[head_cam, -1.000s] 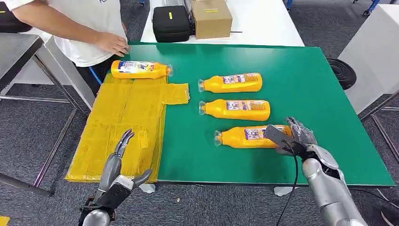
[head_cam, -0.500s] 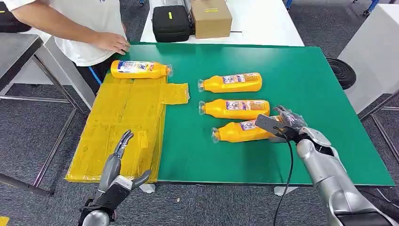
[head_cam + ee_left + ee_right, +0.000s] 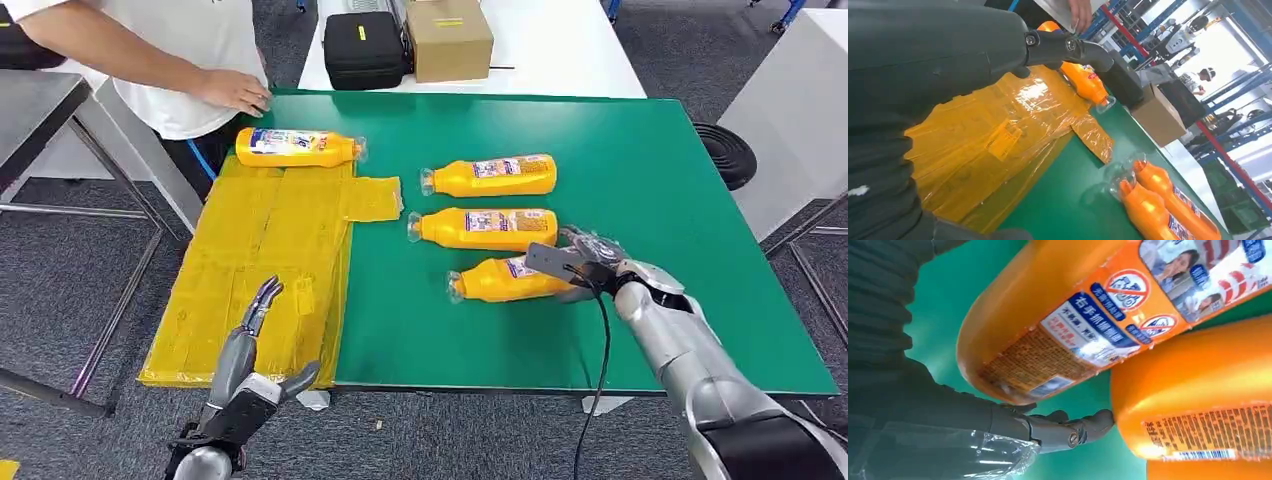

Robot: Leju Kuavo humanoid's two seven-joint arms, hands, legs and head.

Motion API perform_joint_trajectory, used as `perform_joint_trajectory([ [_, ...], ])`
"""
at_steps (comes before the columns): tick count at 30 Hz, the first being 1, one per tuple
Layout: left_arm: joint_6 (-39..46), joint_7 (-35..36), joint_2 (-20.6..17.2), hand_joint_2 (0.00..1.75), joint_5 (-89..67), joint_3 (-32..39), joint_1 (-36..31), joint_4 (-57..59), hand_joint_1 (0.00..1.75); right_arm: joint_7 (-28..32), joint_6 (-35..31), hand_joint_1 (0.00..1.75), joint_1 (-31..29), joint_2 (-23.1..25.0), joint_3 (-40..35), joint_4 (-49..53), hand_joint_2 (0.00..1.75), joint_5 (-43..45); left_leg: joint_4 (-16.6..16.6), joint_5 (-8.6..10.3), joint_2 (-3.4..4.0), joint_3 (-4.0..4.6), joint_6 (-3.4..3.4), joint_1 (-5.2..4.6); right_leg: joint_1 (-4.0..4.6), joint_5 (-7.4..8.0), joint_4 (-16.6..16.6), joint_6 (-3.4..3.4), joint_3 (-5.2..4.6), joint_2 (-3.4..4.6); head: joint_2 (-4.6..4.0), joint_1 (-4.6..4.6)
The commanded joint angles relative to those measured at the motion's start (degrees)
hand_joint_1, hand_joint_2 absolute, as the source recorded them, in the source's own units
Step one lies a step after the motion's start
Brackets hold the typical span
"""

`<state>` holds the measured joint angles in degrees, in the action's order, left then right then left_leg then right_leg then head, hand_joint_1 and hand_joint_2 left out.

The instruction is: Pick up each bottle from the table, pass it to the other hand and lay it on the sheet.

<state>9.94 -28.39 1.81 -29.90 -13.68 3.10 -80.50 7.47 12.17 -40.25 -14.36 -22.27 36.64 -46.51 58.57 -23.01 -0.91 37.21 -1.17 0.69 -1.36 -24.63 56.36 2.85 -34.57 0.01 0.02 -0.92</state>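
Observation:
Three orange bottles lie on the green table (image 3: pixel 660 180): the far one (image 3: pixel 490 176), the middle one (image 3: pixel 483 228) and the nearest one (image 3: pixel 497 280). My right hand (image 3: pixel 583 265) presses against the nearest bottle (image 3: pixel 1058 305) at its base end, thumb over it and fingers (image 3: pixel 1058 427) behind, their tips touching the middle bottle (image 3: pixel 1198 405). Another bottle (image 3: pixel 298 147) lies at the far end of the yellow sheet (image 3: pixel 260 260). My left hand (image 3: pixel 250 370) hangs open, holding nothing, above the near end of the sheet (image 3: pixel 998 135); its fingers (image 3: pixel 1068 47) are spread.
A person (image 3: pixel 190 60) stands at the far left with a hand (image 3: pixel 235 92) on the table's corner. A black case (image 3: pixel 365 48) and a cardboard box (image 3: pixel 450 38) sit on the white table behind. A black round object (image 3: pixel 725 155) lies off the right edge.
My right hand has moved forward and left, pushing the nearest bottle along and tilting it. The middle bottle has slid a little left. My left hand has stayed put.

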Motion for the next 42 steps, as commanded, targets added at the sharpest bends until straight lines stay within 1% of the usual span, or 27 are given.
perform_joint_trajectory([
  [1, -0.2, 0.3, -1.6, 1.75, 0.1, -0.8, -1.0, 3.8, 0.0, 0.7, 0.7, 0.0, -4.9, 2.1, -4.1, -7.8, 1.75, 0.8, 0.0, -0.11, 0.24, -0.3, 0.04, -0.01, 0.03, -0.06, 0.0, -0.17, 0.22, 0.16, 0.0, 0.0],
  [3, -0.2, 0.4, -1.5, 1.75, 0.1, -0.9, -1.1, 4.0, 0.0, 0.9, 0.8, 0.0, -5.0, 2.2, -4.4, -8.4, 1.75, 1.3, 0.0, -0.04, 0.11, -0.14, 0.02, -0.01, 0.01, -0.02, 0.0, -0.09, 0.09, 0.07, 0.0, 0.0],
  [4, -0.4, 0.5, -1.5, 1.75, 0.1, -1.0, -1.1, 4.0, 0.0, 1.0, 0.9, 0.0, -4.9, 2.2, -4.5, -8.6, 1.75, 1.4, 0.0, -0.11, 0.21, -0.31, 0.04, -0.01, 0.02, -0.06, 0.0, -0.16, 0.23, 0.13, 0.0, 0.0],
  [5, -0.5, 0.5, -1.6, 1.75, 0.1, -1.0, -1.2, 4.1, 0.0, 1.2, 1.1, 0.0, -4.7, 2.1, -4.7, -8.7, 1.75, 1.7, 0.0, -0.06, 0.14, -0.21, 0.02, -0.01, 0.01, -0.03, 0.0, -0.11, 0.15, 0.09, 0.0, 0.0],
  [6, -0.6, 0.6, -1.7, 1.75, 0.1, -1.0, -1.2, 4.2, 0.0, 1.3, 1.2, 0.0, -4.5, 1.9, -4.8, -8.6, 1.75, 1.9, -0.1, -0.1, 0.17, -0.32, 0.03, 0.0, 0.03, -0.06, -0.1, -0.16, 0.26, 0.1, 0.0, 0.0],
  [8, -1.0, 0.7, -2.1, 1.75, 0.0, -1.3, -1.2, 4.2, 0.0, 1.9, 1.5, 0.0, -3.0, 1.0, -5.1, -7.7, 1.75, 2.8, -0.1, -0.04, 0.1, -0.19, 0.02, 0.01, 0.03, -0.02, -0.1, -0.1, 0.15, 0.04, 0.0, 0.0],
  [10, -1.3, 0.8, -2.3, 1.75, -0.1, -1.4, -1.2, 4.3, 0.0, 2.1, 1.2, 0.0, -2.0, 0.5, -5.2, -6.8, 1.75, 3.4, -0.1, -0.09, 0.06, -0.34, 0.03, 0.02, 0.06, -0.08, -0.1, -0.15, 0.33, -0.01, 0.0, 0.0],
  [11, -1.5, 0.9, -2.4, 1.75, -0.1, -1.5, -1.2, 4.4, 0.0, 2.2, 1.4, 0.0, -1.7, 0.3, -5.4, -6.5, 1.75, 3.7, -0.1, -0.04, 0.02, -0.23, 0.01, 0.02, 0.04, -0.04, -0.1, -0.1, 0.2, -0.03, 0.0, 0.02],
  [14, -1.9, 1.1, -2.6, 1.75, 0.0, -1.4, -1.3, 4.4, 0.0, 2.3, 2.8, 0.0, -1.4, -0.3, -5.8, -5.8, 1.75, 4.8, -0.1, -0.1, 0.07, -0.39, 0.03, 0.03, 0.06, -0.09, -0.1, -0.17, 0.36, -0.01, 0.0, 0.02],
  [16, -2.5, 1.2, -2.9, 1.75, 0.0, -1.5, -1.5, 4.6, 0.0, 3.0, 4.0, 0.0, -1.1, -0.8, -6.0, -5.4, 1.75, 5.7, -0.1, -0.05, 0.02, -0.24, 0.02, 0.0, 0.02, -0.06, -0.1, -0.11, 0.21, -0.04, 0.0, 0.0],
  [17, -2.5, 1.2, -2.9, 1.75, 0.1, -1.5, -1.6, 4.7, 0.0, 3.1, 4.0, 0.0, -1.0, -1.0, -6.0, -5.2, 1.75, 5.8, -0.1, -0.09, 0.04, -0.36, 0.04, 0.03, 0.06, -0.09, -0.1, -0.17, 0.33, -0.04, 0.0, 0.0],
  [20, -2.5, 1.2, -2.9, 1.75, 0.1, -1.5, -1.6, 4.8, 0.0, 3.1, 4.1, 0.0, -0.9, -1.2, -6.1, -5.0, 1.75, 6.0, -0.1, -0.01, -0.03, -0.19, 0.02, 0.02, 0.03, -0.03, -0.1, -0.09, 0.15, -0.07, 0.0, 0.0],
  [25, -2.6, 1.2, -2.9, 1.75, 0.1, -1.5, -1.8, 4.9, 0.0, 3.2, 4.5, 0.0, -0.8, -1.4, -6.3, -4.8, 1.75, 6.4, -0.1, -0.09, 0.06, -0.41, 0.03, 0.02, 0.06, -0.08, -0.1, -0.17, 0.36, -0.02, 0.0, 0.0],
  [26, -2.6, 1.2, -2.9, 1.75, 0.1, -1.5, -1.8, 4.9, 0.0, 3.2, 4.5, 0.0, -0.8, -1.4, -6.3, -4.8, 1.75, 6.4, -0.1, -0.05, 0.01, -0.33, 0.02, 0.03, 0.05, -0.05, -0.1, -0.14, 0.3, -0.06, 0.0, 0.0],
  [27, -3.1, 1.2, -3.2, 1.75, 0.1, -1.8, -2.2, 5.3, 0.0, 4.4, 7.5, 0.0, -0.8, -2.0, -6.8, -4.7, 1.75, 7.4, -0.1, -0.04, -0.02, -0.29, 0.02, 0.02, 0.04, -0.05, -0.1, -0.13, 0.26, -0.09, 0.0, 0.02],
  [28, -3.4, 1.2, -3.3, 1.75, 0.2, -1.9, -2.8, 6.0, 0.0, 5.4, 9.7, 0.1, -0.6, -3.3, -7.4, -3.9, 1.75, 8.6, -0.1, -0.06, 0.01, -0.39, 0.03, 0.02, 0.05, -0.07, -0.1, -0.17, 0.35, -0.07, 0.0, 0.0],
  [29, -3.6, 1.1, -3.3, 1.75, 0.4, -1.9, -3.3, 6.4, 0.0, 5.9, 10.7, 0.33, -0.5, -4.1, -7.8, -3.4, 1.75, 9.2, -0.1, -0.11, 0.04, -0.54, 0.04, 0.04, 0.08, -0.11, -0.2, -0.23, 0.5, -0.07, 0.0, 0.0],
  [30, -3.8, 1.0, -3.3, 1.75, 0.6, -1.9, -3.8, 7.0, 0.0, 6.9, 12.4, 1.05, -0.5, -4.9, -8.4, -3.0, 1.75, 10.0, -0.1, -0.04, -0.09, -0.34, 0.02, 0.02, 0.05, -0.08, -0.1, -0.15, 0.35, -0.17, 0.0, 0.0],
  [31, -3.8, 1.0, -3.3, 1.75, 0.6, -1.8, -3.9, 7.1, 0.0, 7.1, 12.7, 1.48, -0.6, -5.0, -8.5, -3.0, 1.75, 10.3, -0.1, 0.0, -0.14, -0.24, 0.01, 0.01, 0.03, -0.06, -0.1, -0.1, 0.23, -0.2, 0.0, 0.0],
  [32, -3.9, 0.9, -3.4, 1.75, 0.8, -1.8, -4.0, 7.2, 0.0, 7.3, 13.0, 1.57, -0.7, -5.2, -9.0, -2.8, 1.75, 10.3, -0.1, -0.03, -0.12, -0.39, 0.02, 0.03, 0.06, -0.08, -0.1, -0.16, 0.38, -0.21, 0.0, 0.0],
  [34, -4.2, 0.8, -3.8, 1.75, 1.2, -1.9, -4.2, 7.6, 0.0, 7.3, 13.0, 1.68, -0.8, -5.0, -9.4, -2.8, 1.75, 10.8, -0.1, -0.05, -0.07, -0.46, 0.03, 0.03, 0.06, -0.08, -0.2, -0.17, 0.46, -0.15, 0.0, 0.0],
  [35, -4.3, 0.7, -3.8, 1.75, 1.4, -1.9, -4.2, 7.7, 0.0, 7.4, 13.3, 1.64, -0.9, -5.0, -9.7, -2.9, 1.75, 11.1, 0.0, -0.03, 0.0, -0.33, 0.02, 0.03, 0.04, -0.02, -0.1, -0.1, 0.29, -0.05, 0.0, 0.0],
  [36, -4.3, 0.7, -3.8, 1.75, 1.4, -2.0, -4.4, 7.9, 0.0, 7.5, 13.6, 1.71, -0.9, -5.3, -10.2, -2.8, 1.75, 11.6, -0.1, -0.05, -0.01, -0.44, 0.02, 0.03, 0.06, -0.05, -0.1, -0.16, 0.42, -0.08, 0.0, 0.02],
  [37, -4.4, 0.7, -3.8, 1.75, 1.5, -2.1, -4.5, 8.0, 0.0, 7.5, 13.5, 1.69, -0.8, -5.4, -10.4, -2.7, 1.75, 11.8, -0.1, -0.03, 0.0, -0.39, 0.02, 0.02, 0.05, -0.03, -0.1, -0.13, 0.37, -0.06, 0.0, 0.0],
  [40, -4.7, 0.6, -3.9, 1.75, 1.8, -2.3, -5.1, 8.8, 0.0, 7.5, 14.0, 1.71, -0.8, -6.3, -11.8, -2.4, 1.75, 13.1, 0.0, -0.01, -0.03, -0.38, 0.01, 0.02, 0.04, -0.02, -0.1, -0.09, 0.34, -0.08, 0.0, 0.02],
  [41, -4.8, 0.6, -3.9, 1.75, 1.9, -2.4, -5.3, 9.1, 0.0, 7.5, 14.4, 1.75, -1.0, -6.5, -12.2, -2.5, 1.75, 13.2, -0.1, -0.03, -0.05, -0.48, 0.02, 0.03, 0.06, -0.04, -0.1, -0.15, 0.45, -0.12, 0.0, 0.0],
  [42, -4.8, 0.6, -4.0, 1.75, 1.9, -2.4, -5.5, 9.2, 0.0, 7.5, 14.7, 1.73, -1.2, -6.7, -12.4, -2.5, 1.75, 13.3, -0.1, -0.02, -0.06, -0.43, 0.01, 0.02, 0.04, -0.04, -0.1, -0.12, 0.41, -0.11, 0.0, 0.02],
])
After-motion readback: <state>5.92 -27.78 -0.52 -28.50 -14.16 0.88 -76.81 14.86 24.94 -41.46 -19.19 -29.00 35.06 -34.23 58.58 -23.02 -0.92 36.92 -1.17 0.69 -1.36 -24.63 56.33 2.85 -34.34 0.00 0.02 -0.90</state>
